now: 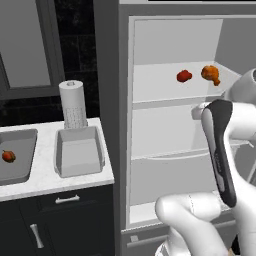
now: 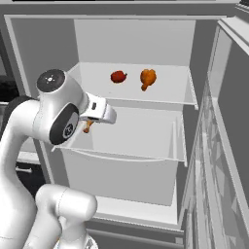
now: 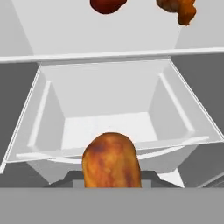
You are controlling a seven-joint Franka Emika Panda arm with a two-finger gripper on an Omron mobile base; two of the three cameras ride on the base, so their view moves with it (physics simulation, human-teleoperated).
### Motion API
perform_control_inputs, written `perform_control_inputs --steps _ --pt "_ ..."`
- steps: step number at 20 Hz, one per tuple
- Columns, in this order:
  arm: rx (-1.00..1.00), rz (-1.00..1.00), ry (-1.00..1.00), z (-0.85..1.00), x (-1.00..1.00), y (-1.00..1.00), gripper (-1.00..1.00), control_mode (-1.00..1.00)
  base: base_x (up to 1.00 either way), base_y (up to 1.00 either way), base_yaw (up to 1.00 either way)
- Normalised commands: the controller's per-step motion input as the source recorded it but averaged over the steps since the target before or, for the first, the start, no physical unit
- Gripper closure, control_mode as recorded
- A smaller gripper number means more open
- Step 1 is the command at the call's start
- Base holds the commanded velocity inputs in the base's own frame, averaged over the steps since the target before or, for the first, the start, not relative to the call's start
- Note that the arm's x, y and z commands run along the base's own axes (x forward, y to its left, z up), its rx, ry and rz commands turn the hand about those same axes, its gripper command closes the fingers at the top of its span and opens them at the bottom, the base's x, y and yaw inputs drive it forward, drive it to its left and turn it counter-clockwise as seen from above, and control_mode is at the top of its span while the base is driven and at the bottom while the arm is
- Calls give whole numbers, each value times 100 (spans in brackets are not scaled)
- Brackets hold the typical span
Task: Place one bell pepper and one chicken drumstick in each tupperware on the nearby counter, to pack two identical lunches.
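My gripper [image 3: 111,180] is shut on a browned chicken drumstick [image 3: 111,159], held in front of the open fridge over a clear drawer [image 3: 109,127]; the drumstick's end pokes out under the hand [image 2: 88,126]. On the fridge shelf above lie a red bell pepper [image 1: 184,76] and a second drumstick [image 1: 211,74]. Two grey tupperware tubs sit on the white counter [image 1: 47,177] to the left. The nearer tub [image 1: 78,150] is empty, and the far left tub [image 1: 17,165] holds a red bell pepper [image 1: 8,156].
A paper towel roll [image 1: 73,102] stands behind the nearer tub. The fridge door [image 2: 221,146] stands open on the right. Dark cabinets with silver handles [image 1: 67,200] run under the counter. My own arm [image 1: 220,150] crosses in front of the fridge.
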Motion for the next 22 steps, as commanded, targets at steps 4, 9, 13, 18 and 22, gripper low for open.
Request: perform_control_inputs --steps 4,9,13,18,22 --pt "-1 -8 13 -47 -65 0 100 -100 0 0 0" --pt "0 -1 2 -38 -81 1 100 -100 0 0 0" --pt "0 0 0 0 0 0 100 100 -100 21 0" --pt "0 0 0 0 0 0 100 100 -100 78 0" --pt "0 0 0 0 0 0 100 100 -70 100 -1"
